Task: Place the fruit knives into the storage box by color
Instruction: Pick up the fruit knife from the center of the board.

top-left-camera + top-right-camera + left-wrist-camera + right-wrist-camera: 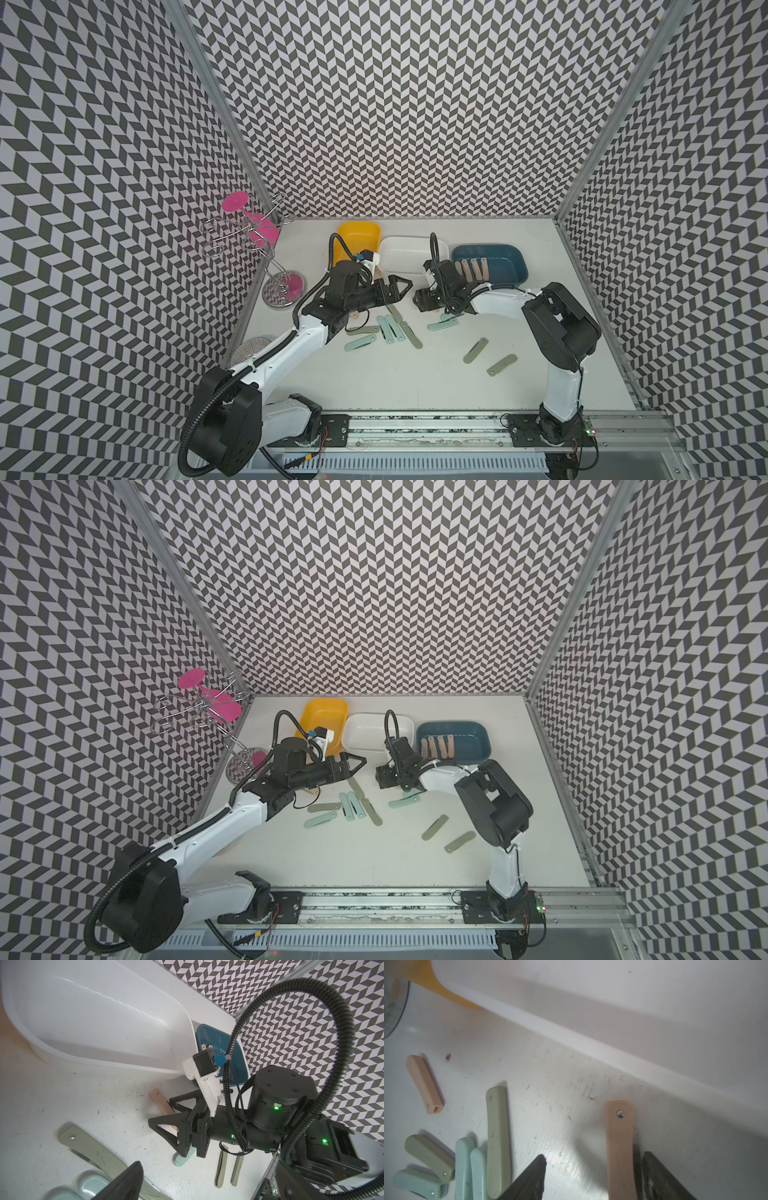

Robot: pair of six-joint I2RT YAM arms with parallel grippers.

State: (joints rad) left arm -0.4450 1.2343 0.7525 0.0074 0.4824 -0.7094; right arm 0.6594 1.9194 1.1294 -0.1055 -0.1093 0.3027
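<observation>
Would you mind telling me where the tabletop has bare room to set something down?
Bare: the front strip of table between the two green knives and the base rail. Crowded: the knife cluster at centre, before the white bin.

We record peach knives (475, 270), mint knives (384, 330), sage knives (476, 350); yellow box (358, 235), white box (411, 253), blue box (507, 266); black-and-white chevron walls (415, 104).

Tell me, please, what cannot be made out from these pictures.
- Yellow box: near part hidden behind the left arm's camera, both top views.
- Pink knife at the right hand: one end cut off by the right wrist view's edge.
- Left hand: left wrist view's edge cuts both fingers short.
</observation>
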